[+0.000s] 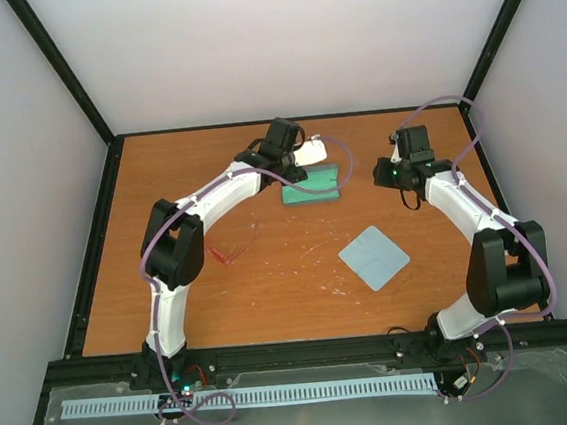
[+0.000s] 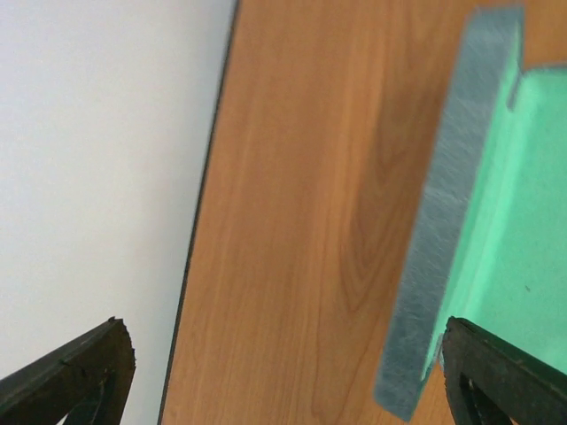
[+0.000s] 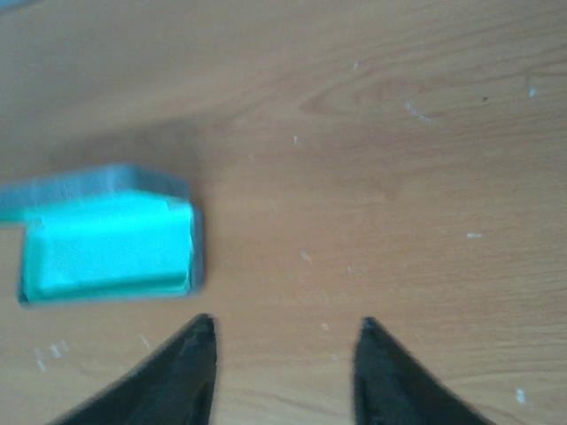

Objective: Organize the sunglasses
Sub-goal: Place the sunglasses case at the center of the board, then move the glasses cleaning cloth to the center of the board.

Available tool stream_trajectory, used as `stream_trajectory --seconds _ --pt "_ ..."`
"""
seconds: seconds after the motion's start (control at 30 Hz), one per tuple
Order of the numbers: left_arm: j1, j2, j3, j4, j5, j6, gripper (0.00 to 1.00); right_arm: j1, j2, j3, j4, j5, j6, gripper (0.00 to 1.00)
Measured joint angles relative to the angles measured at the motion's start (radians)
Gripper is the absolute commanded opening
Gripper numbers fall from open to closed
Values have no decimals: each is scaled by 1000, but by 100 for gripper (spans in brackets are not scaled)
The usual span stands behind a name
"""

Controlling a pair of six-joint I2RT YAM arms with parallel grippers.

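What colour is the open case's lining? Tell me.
The case lining is bright mint green, clearest in the left wrist view.

One pair of sunglasses [image 1: 230,251], one open case [image 1: 311,185], one pale blue cloth [image 1: 374,257], two robot arms [image 1: 179,245]

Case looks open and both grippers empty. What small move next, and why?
Probably draw the left gripper back from the case toward the sunglasses. The case lies open, green lining showing. The left gripper is open and the right gripper is closing, both empty, and the sunglasses lie on the table, apart from the case.
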Motion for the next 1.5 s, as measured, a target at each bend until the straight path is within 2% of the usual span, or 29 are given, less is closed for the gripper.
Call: stream_trajectory --seconds 0.07,0.1,0.13,0.23,0.43,0.5,0.73,0.9,1.23,1.5 --pt "-2 -31 18 -10 1 -68 94 -2 8 8 -51 -10 -27 10" --pt "-2 -37 23 -13 2 -82 94 -2 17 15 -84 -22 -38 4" --pt "-2 -49 30 -19 6 -114 93 0 24 21 -112 -34 -52 3" --pt "-2 -90 39 -40 13 -195 94 32 40 24 -211 -56 -86 3" --pt "22 -127 42 -82 65 -319 93 254 44 -41 -359 -72 -75 3" --pt "42 -126 42 -112 103 -354 93 291 44 -86 -390 -77 -56 3" --pt "150 -127 40 -169 190 -425 93 336 86 -143 -437 -68 4 3" --pt "180 -137 15 -171 209 -435 93 355 171 -136 -425 -55 23 3" --pt "175 -174 -53 -163 238 -439 93 416 291 3 -441 -57 23 3" --pt "175 -178 -64 -154 265 -447 94 433 398 146 -444 -119 27 3"
